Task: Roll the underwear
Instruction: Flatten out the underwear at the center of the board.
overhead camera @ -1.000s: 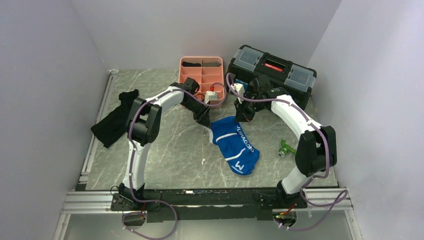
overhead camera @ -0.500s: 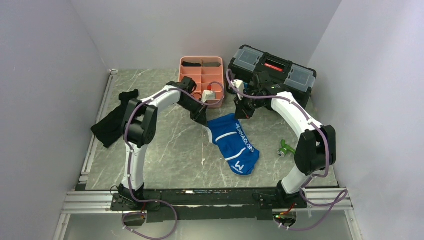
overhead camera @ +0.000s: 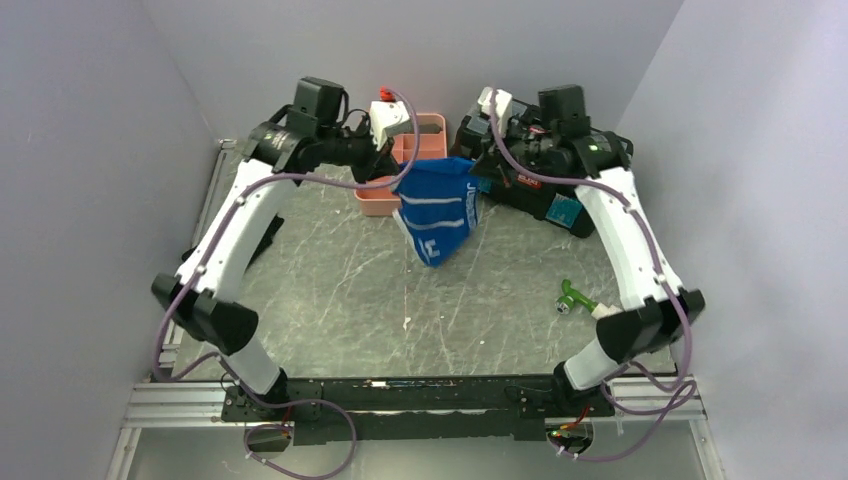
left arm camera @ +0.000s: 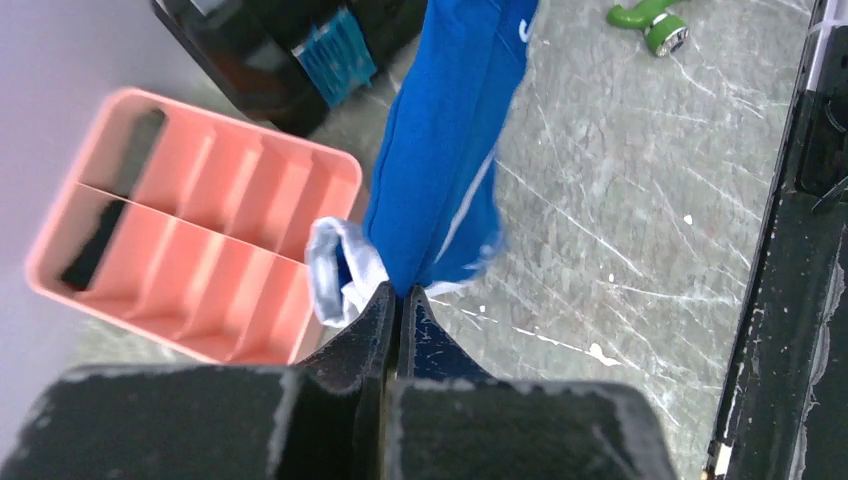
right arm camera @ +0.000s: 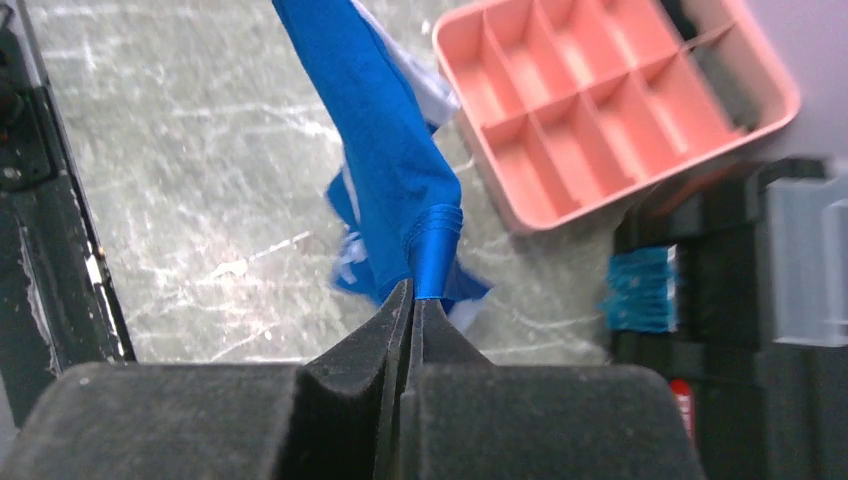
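Note:
The bright-blue underwear [overhead camera: 438, 208] with white markings hangs in the air between my two grippers, above the table near the pink tray [overhead camera: 378, 198]. My left gripper [overhead camera: 398, 183] is shut on its left top corner; in the left wrist view the blue cloth [left arm camera: 452, 150] runs out from between the shut fingertips [left arm camera: 398, 296]. My right gripper [overhead camera: 480, 172] is shut on the right top corner; in the right wrist view the blue waistband [right arm camera: 400, 170] is pinched at the gripper's tip [right arm camera: 412, 292].
A black toolbox [overhead camera: 560, 165] stands at the back right. A black cloth garment [overhead camera: 262, 230] lies at the left, mostly hidden behind the left arm. A small green object [overhead camera: 574, 297] lies on the right of the marble table. The pink tray also shows in both wrist views [left arm camera: 190, 230] [right arm camera: 610, 100].
Both grippers have lifted sharply from the table, raising the underwear off the surface. It lay flat before; now it hangs stretched between them.

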Controlling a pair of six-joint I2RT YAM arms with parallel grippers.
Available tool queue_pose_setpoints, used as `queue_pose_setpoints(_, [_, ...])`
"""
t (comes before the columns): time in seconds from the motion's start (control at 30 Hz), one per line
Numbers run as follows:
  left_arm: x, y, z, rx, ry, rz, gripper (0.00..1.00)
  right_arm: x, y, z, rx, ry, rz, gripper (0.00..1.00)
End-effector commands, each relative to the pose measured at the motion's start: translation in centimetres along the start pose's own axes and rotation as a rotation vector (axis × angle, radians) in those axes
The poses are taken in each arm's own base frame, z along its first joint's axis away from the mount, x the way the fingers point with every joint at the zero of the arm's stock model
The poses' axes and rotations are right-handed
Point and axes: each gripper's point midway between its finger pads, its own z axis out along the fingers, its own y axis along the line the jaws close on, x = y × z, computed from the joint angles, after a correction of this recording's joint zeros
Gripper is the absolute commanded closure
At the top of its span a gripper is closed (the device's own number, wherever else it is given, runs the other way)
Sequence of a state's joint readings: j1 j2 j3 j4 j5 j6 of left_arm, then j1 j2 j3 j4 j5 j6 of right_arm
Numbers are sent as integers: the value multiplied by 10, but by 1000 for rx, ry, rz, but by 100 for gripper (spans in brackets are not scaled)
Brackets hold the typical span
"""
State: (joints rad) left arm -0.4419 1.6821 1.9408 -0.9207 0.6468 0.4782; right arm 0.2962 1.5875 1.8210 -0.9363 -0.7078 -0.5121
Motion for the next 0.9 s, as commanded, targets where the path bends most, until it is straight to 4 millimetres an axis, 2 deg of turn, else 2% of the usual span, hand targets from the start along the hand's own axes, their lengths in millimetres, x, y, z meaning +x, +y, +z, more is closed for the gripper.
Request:
queue_pose_setpoints(0.0, [-24, -33, -44, -66, 37, 101, 100, -55, 42, -50, -14, -153, -93, 100])
queue_pose_setpoints(0.17, [-23, -76, -69, -55, 57, 217, 100, -63, 79, -72, -64, -208, -167, 100])
queue_pose_setpoints(0.33, [-19, -131, -85, -1, 55, 331, 100, -49, 127, -95, -145, -238, -251, 100])
queue_pose_setpoints(0.4, [-20, -152, -91, 30, 43, 354, 100, -44, 140, -102, -150, -258, -265, 100])
queue_pose_setpoints(0.47, [-19, -165, -94, 68, 26, 348, 100, -39, 148, -107, -144, -272, -257, 100])
queue_pose_setpoints(0.57, [-4, -163, -88, 61, 47, 343, 100, -29, 144, -103, -118, -264, -218, 100])
queue_pose_setpoints(0.67, [22, -141, -69, -28, 87, 346, 100, -15, 118, -82, -52, -209, -141, 100])
queue_pose_setpoints(0.7, [33, -129, -63, -56, 106, 327, 100, -8, 107, -71, -37, -180, -111, 100])
queue_pose_setpoints(0.8, [85, -90, -36, -76, 195, 183, 100, 25, 69, -19, -36, -71, 0, 100])
queue_pose_setpoints(0.87, [123, -62, -14, -87, 262, 76, 100, 56, 43, 21, -36, 9, 63, 100])
